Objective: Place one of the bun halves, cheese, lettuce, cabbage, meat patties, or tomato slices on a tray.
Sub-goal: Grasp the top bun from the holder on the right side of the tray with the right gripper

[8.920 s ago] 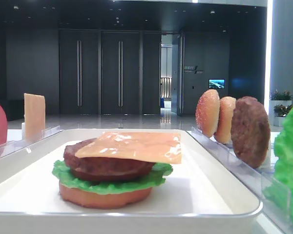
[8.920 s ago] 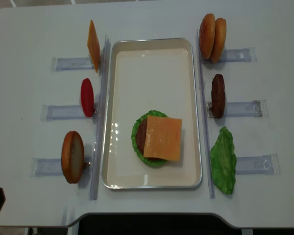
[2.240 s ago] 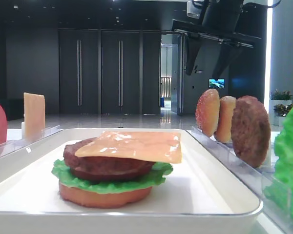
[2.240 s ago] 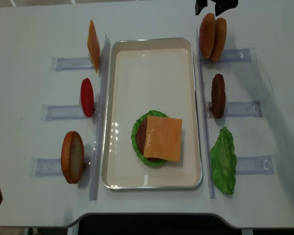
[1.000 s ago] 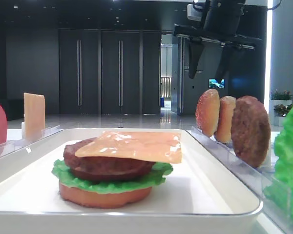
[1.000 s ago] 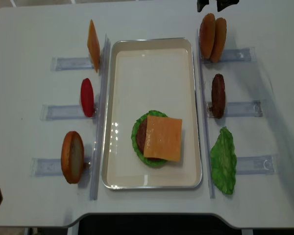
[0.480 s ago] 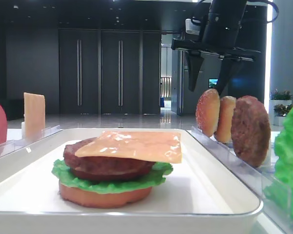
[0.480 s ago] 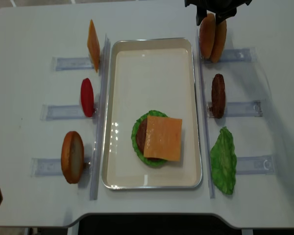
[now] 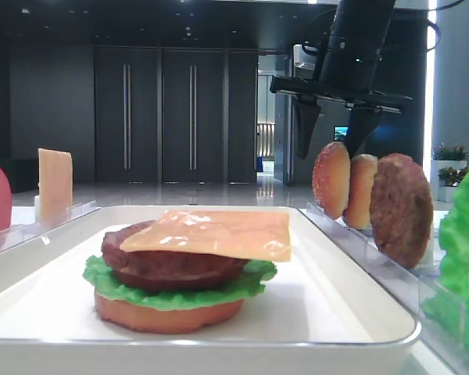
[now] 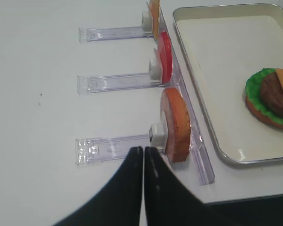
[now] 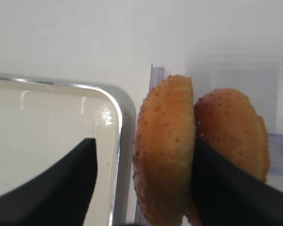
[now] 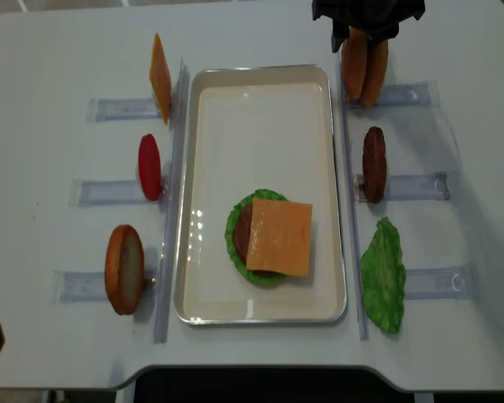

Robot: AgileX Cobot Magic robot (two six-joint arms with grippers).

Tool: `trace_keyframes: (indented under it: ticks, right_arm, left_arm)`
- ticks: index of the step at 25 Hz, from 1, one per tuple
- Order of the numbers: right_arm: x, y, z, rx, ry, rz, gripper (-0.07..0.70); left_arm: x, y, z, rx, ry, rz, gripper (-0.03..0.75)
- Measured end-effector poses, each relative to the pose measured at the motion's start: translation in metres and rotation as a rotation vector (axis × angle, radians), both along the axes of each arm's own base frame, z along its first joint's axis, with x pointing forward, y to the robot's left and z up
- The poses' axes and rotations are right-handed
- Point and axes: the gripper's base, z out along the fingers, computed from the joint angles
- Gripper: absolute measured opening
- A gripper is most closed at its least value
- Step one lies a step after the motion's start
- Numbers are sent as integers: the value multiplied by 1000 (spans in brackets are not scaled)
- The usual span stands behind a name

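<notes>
White counter, far right corner: right gripper (image 9: 329,139) has dropped over the two racked bun halves (image 12: 364,53), jaws open straddling the inner one, so pickup looks imminent; left gripper (image 10: 143,151) idle, closed.

One exterior view sits almost at table level at the near short end of the tray (image 9: 359,337), looking level along its length toward dark doors behind, close enough that the stacked burger (image 9: 189,269) fills the middle. The other exterior view looks straight down on the whole table (image 12: 59,50) from well above (the same tray (image 12: 260,321) and burger (image 12: 270,238) appear in both). The right wrist camera looks down from very near at two bun halves (image 11: 166,150) and one tray corner (image 11: 114,110). The left wrist camera looks obliquely along the table's left side, catching the racks (image 10: 114,34) and the tray's edge (image 10: 198,115).
</notes>
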Motion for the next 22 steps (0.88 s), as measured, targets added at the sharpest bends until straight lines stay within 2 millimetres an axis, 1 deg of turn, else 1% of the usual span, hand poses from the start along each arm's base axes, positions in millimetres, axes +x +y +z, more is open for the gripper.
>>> trace_keyframes:
  ticks: [12, 14, 17, 18, 22]
  right_arm:
    - [1, 0, -3, -5, -3, 3, 398]
    - [1, 0, -3, -10, -2, 4, 361]
    - [2, -2, -5, -33, 1, 9, 243]
    - [2, -2, -5, -34, 1, 9, 217]
    - [2, -2, -6, -36, 5, 9, 216]
  left_arm:
    - [0, 0, 0, 0, 0, 0, 0]
    - [0, 0, 0, 0, 0, 0, 0]
    - [0, 0, 0, 0, 0, 0, 0]
    - [0, 0, 0, 0, 0, 0, 0]
    - [0, 0, 0, 0, 0, 0, 0]
